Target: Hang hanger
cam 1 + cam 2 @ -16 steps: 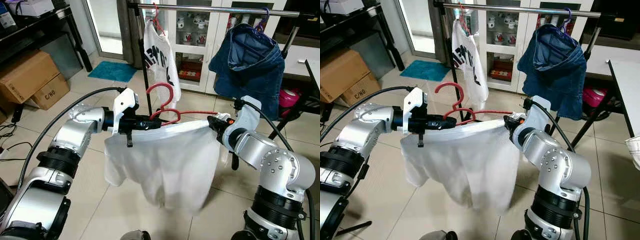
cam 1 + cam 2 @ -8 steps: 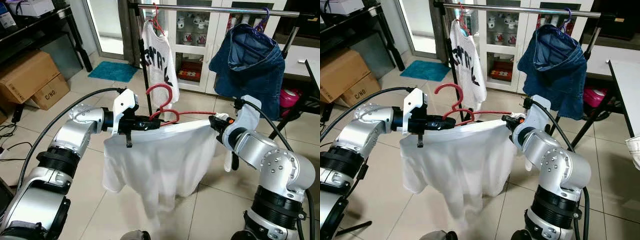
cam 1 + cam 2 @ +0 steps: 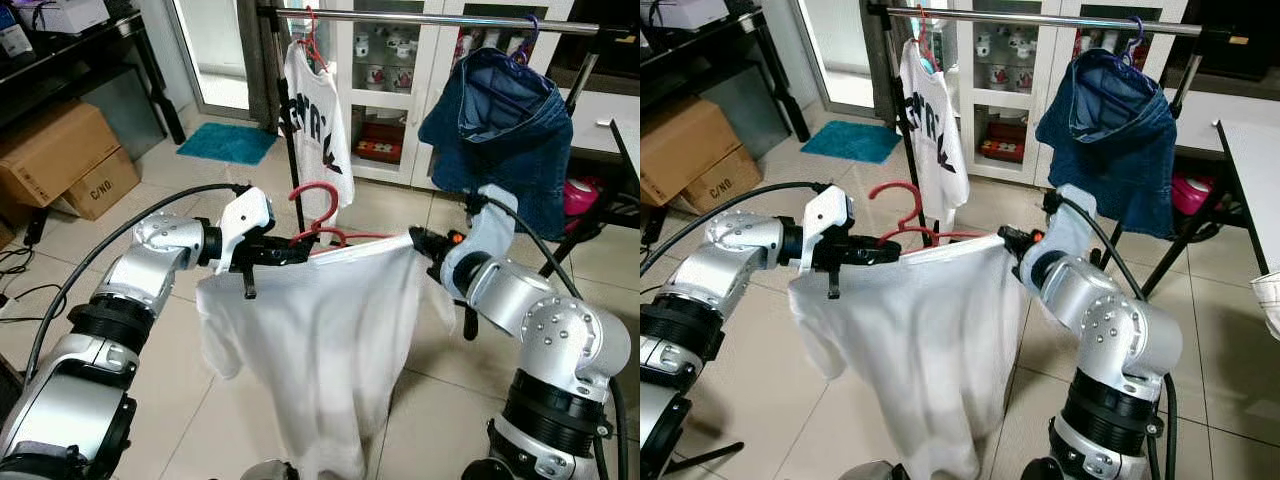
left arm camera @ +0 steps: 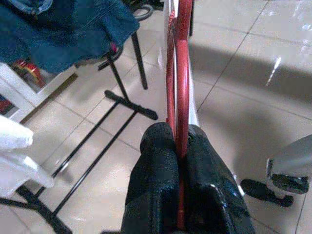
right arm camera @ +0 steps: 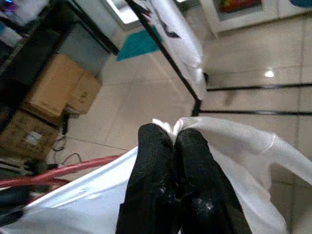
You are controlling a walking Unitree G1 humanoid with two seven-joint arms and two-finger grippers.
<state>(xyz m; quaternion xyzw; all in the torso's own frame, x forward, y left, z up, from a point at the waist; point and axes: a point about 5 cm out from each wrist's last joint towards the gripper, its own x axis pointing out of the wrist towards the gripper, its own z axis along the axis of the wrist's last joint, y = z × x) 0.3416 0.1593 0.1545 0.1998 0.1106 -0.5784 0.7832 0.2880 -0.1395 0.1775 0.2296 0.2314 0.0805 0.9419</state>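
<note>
A red hanger (image 3: pixel 322 222) carries a white garment (image 3: pixel 320 340) that droops toward the floor. My left gripper (image 3: pixel 287 250) is shut on the red hanger's wire near its left end, seen up close as the hanger (image 4: pixel 179 87) between the black fingers (image 4: pixel 156 170). My right gripper (image 3: pixel 420 241) is shut on the white garment's right edge, the cloth (image 5: pixel 229 141) pinched between its fingers (image 5: pixel 168 170). The metal rail (image 3: pixel 430 18) of a clothes rack runs overhead, behind and above the hanger.
On the rail hang a white printed shirt (image 3: pixel 318 125) on a red hanger and a blue denim garment (image 3: pixel 500 120). Cardboard boxes (image 3: pixel 60 160) sit at left under a dark shelf. A teal mat (image 3: pixel 226 142) lies by the door. A glass cabinet stands behind the rack.
The white garment has swung down and now hangs longer and narrower. Both grippers and the hanger have shifted slightly.
</note>
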